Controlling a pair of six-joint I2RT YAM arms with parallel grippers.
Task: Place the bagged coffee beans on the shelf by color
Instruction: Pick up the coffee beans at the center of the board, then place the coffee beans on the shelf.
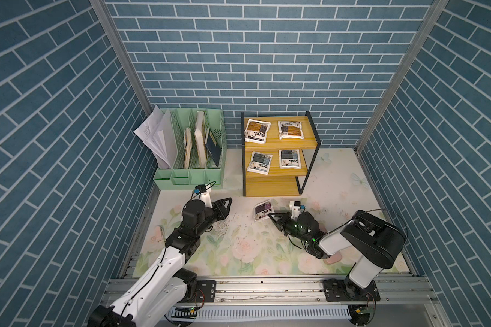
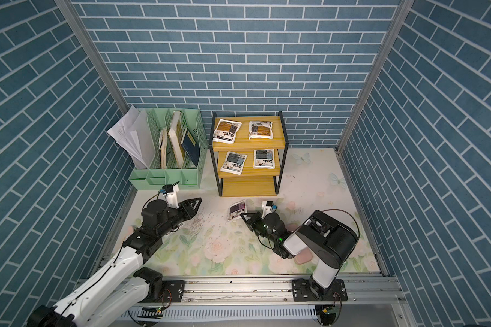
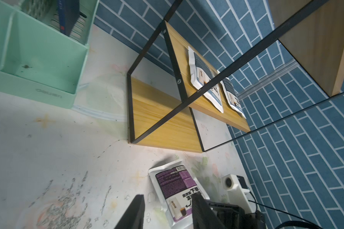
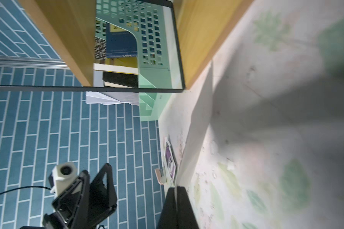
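The shelf (image 1: 270,188) carries two orange-brown bags (image 1: 256,130) on its top board and two blue-grey bags (image 1: 259,162) on the middle board. Its bottom board (image 2: 247,188) is bare. In front of it a purple bag (image 1: 262,209) is tilted over the mat, with my right gripper (image 1: 270,215) shut on its near edge. The right wrist view shows the jaws (image 4: 176,187) pinching that white edge. My left gripper (image 1: 227,202) is to the bag's left, open and empty, with the bag (image 3: 173,188) just beyond its fingertips. Another purple bag (image 4: 170,161) lies flat near the left wall.
A mint green file organizer (image 1: 187,178) with papers and books stands left of the shelf. A pink case (image 1: 333,258) lies under my right arm. Another pink item (image 1: 159,232) sits at the mat's left edge. Brick-pattern walls close three sides.
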